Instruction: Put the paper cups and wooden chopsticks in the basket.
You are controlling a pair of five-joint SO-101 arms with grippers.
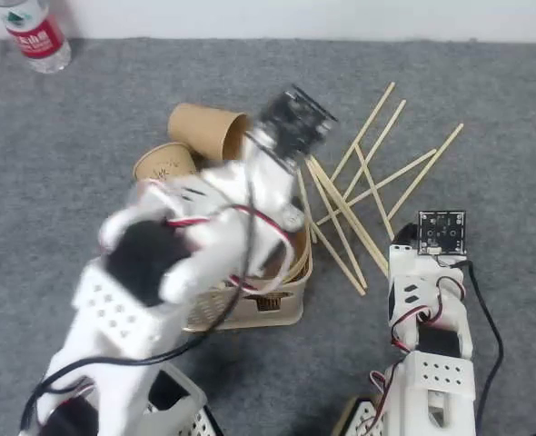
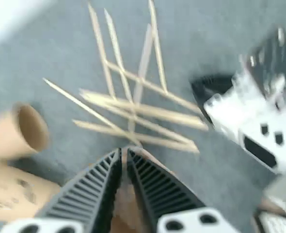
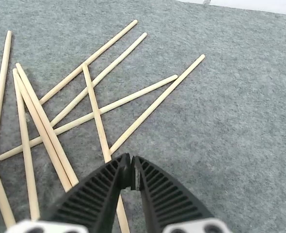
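**Sorting under way: cups and chopsticks lie outside the basket**

Both paper cups (image 1: pixel 204 130) lie on their sides on the grey tabletop (image 1: pixel 59 182) just beyond the basket (image 1: pixel 268 313), and the wooden chopsticks (image 3: pixel 95 113) are scattered to its right, so all of that is left to do. The basket's inside is mostly hidden. The left arm (image 1: pixel 204 227) stretches over the basket towards the far side, its left claw (image 2: pixel 123 151) closed with nothing clearly in it. The right arm (image 1: pixel 427 309) sits near, its right claw (image 3: pixel 132 164) pinched shut and empty above the chopsticks.
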